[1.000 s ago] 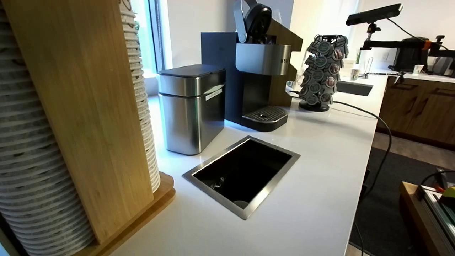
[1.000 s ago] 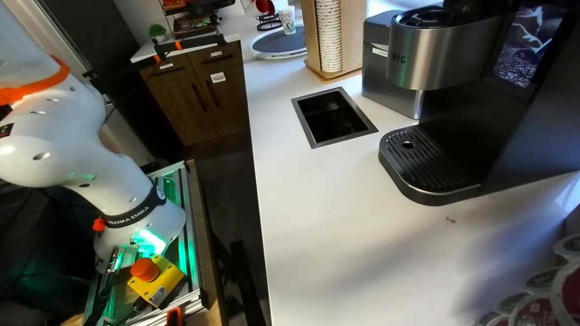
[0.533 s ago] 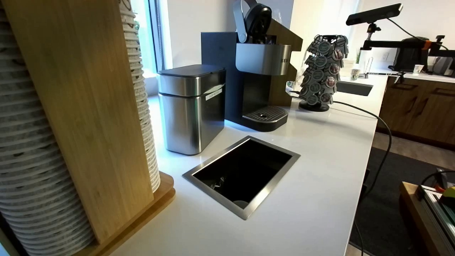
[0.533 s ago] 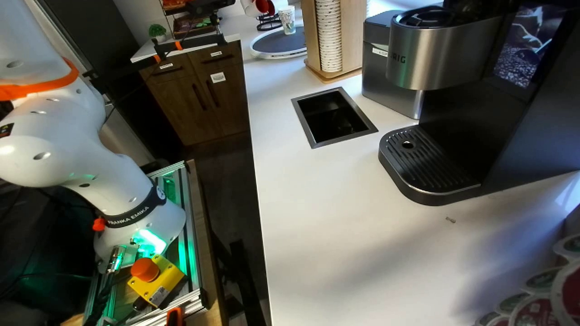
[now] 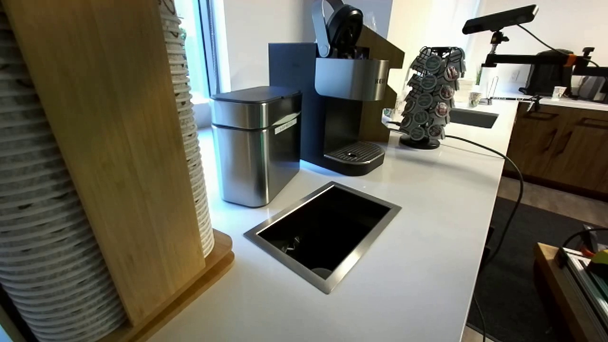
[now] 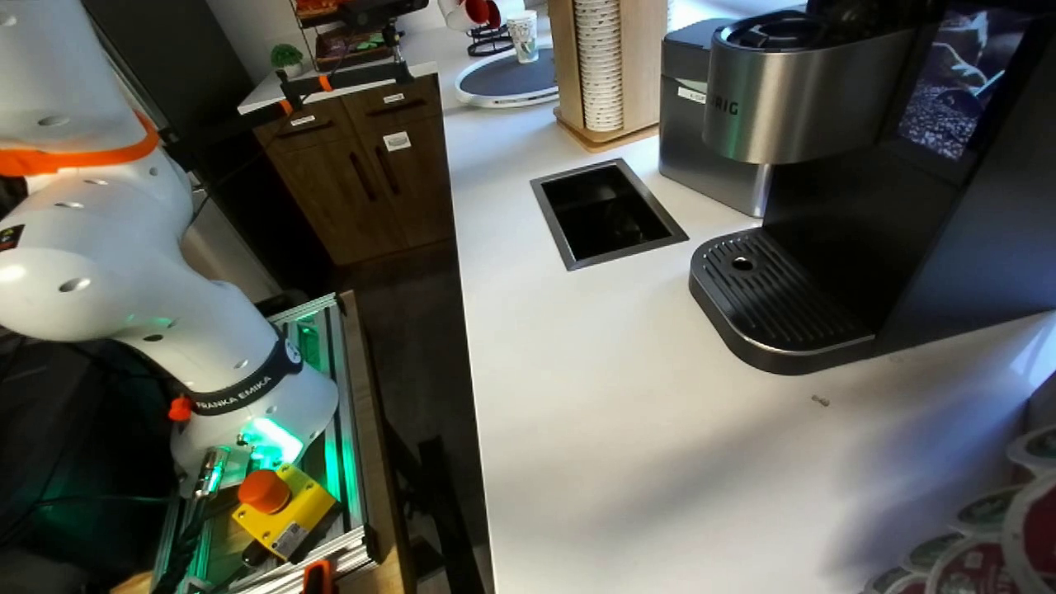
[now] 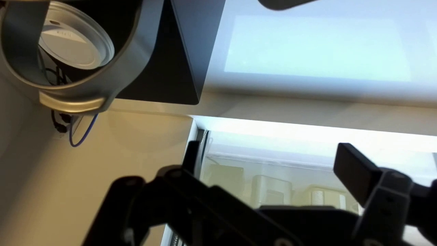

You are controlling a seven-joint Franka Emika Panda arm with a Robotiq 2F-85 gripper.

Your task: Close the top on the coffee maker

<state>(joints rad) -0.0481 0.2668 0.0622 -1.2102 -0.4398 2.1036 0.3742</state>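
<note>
Upper arm (image 6: 66, 74) steeper than before, its wide-spread pincer (image 7: 268, 159) visible only in the wrist view.

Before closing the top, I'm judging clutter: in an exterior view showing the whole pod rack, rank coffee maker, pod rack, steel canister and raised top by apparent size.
1. coffee maker
2. steel canister
3. pod rack
4. raised top
The canister stands nearest; its real rank is unsure.

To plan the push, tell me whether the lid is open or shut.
Open: in an exterior view the lid stands raised atop the coffee maker.
</note>
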